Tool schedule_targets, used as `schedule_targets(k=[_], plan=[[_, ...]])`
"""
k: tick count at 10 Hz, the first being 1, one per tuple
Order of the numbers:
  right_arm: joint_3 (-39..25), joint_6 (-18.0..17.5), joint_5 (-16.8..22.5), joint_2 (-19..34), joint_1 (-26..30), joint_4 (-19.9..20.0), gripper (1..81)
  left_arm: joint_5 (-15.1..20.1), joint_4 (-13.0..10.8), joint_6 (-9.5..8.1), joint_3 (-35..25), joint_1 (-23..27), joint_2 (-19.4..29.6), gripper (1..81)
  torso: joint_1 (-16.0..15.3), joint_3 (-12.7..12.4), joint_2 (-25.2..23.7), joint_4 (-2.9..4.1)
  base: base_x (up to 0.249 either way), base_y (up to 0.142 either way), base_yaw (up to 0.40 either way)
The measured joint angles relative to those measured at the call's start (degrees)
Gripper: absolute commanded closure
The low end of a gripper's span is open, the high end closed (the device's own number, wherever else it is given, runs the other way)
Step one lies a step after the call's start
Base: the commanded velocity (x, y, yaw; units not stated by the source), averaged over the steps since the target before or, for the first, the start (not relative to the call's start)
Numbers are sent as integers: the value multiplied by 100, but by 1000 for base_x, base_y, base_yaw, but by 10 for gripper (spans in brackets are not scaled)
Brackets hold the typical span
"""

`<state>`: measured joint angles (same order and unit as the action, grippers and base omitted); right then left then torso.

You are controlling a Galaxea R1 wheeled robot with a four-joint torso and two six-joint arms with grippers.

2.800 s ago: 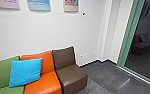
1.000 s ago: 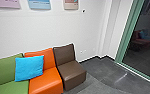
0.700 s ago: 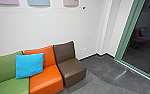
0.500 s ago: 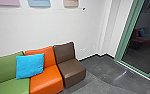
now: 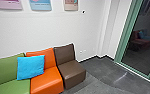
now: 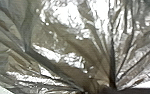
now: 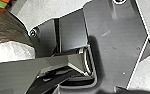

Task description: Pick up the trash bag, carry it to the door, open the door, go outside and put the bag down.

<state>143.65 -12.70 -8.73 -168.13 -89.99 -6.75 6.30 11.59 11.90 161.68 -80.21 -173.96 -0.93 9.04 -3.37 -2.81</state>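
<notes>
Shiny dark plastic of the trash bag spreads across the left wrist view, its folds drawn together into a tight bunch where my left gripper is shut on it. In the right wrist view, part of the trash bag hangs beside the robot's dark base plate, with a whitish patch on its lower part. The state of my right gripper cannot be made out. A green-framed glass door or panel stands at the right of the head view, with dim reflections of seats in it.
A row of green, orange and brown seats lines the white wall, with a blue cushion on it. Posters hang above. Dark grey floor tiles run from the seats to the glass.
The head camera's picture has shifted a little, and slightly more of the green seat shows at the left. It also tilts down and back up slightly. The seats and cushion stay in place.
</notes>
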Motion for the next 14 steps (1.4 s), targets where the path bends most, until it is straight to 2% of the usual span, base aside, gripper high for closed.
schedule_targets(k=[4, 5, 8, 10, 14], plan=[[1, 2, -28, -1, 138, -5, 10, -35, 0, 0, -2, 137, -2, 811, 31, -19, 231, 0, 0, 0, 0], [1, 2, -17, 0, 66, -10, 10, -24, 1, -2, 0, 98, -2, 811, 33, -107, 225, 0, 0, 0, 0], [1, 2, -4, -1, 30, -18, 10, 9, 0, 0, 0, 59, -2, 811, 37, -612, 223, 0, 0, 0, 0], [1, 0, 7, -1, -2, -16, 10, 22, 1, 0, -2, 65, 0, 811, 44, -717, 221, 0, 0, 0, 0], [1, 0, 18, -4, -2, -18, 10, 26, 1, -2, -2, 72, -2, 811, 48, -710, 219, 0, 0, 0, 0]])
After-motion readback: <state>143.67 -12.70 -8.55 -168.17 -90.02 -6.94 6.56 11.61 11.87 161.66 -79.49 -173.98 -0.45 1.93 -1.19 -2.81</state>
